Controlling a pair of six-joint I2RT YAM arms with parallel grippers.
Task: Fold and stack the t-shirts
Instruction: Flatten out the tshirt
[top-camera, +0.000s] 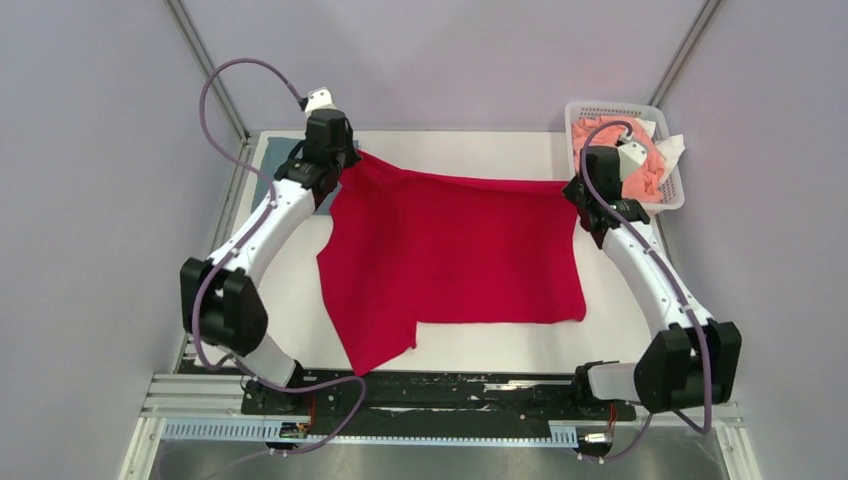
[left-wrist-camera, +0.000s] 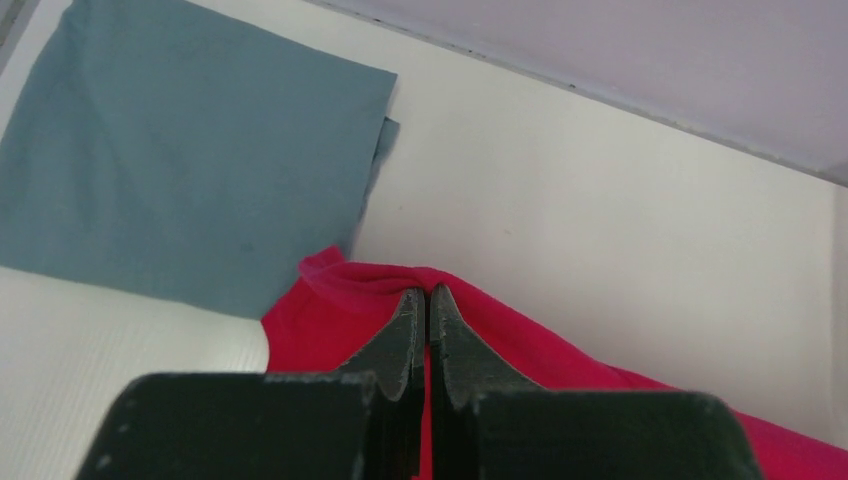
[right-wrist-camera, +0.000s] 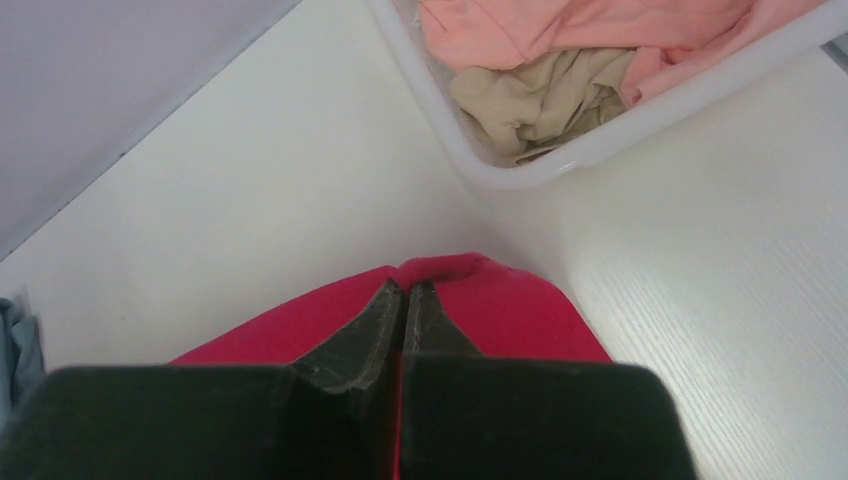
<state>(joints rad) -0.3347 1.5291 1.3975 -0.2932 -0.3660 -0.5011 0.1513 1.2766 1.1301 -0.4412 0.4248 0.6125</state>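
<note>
The crimson red t-shirt (top-camera: 450, 260) is stretched across the middle of the table, its far edge raised between the two arms. My left gripper (top-camera: 345, 158) is shut on its far left corner (left-wrist-camera: 370, 285). My right gripper (top-camera: 578, 190) is shut on its far right corner (right-wrist-camera: 470, 275). A sleeve or flap hangs toward the near left (top-camera: 372, 345). The grey-blue t-shirt (left-wrist-camera: 180, 150) lies folded flat at the far left, partly behind my left arm in the top view (top-camera: 328, 200).
A white mesh basket (top-camera: 582, 108) at the far right corner holds pink and beige cloths (right-wrist-camera: 560, 60). Grey walls close the table's back and sides. The arm bases and a metal rail (top-camera: 420, 400) run along the near edge.
</note>
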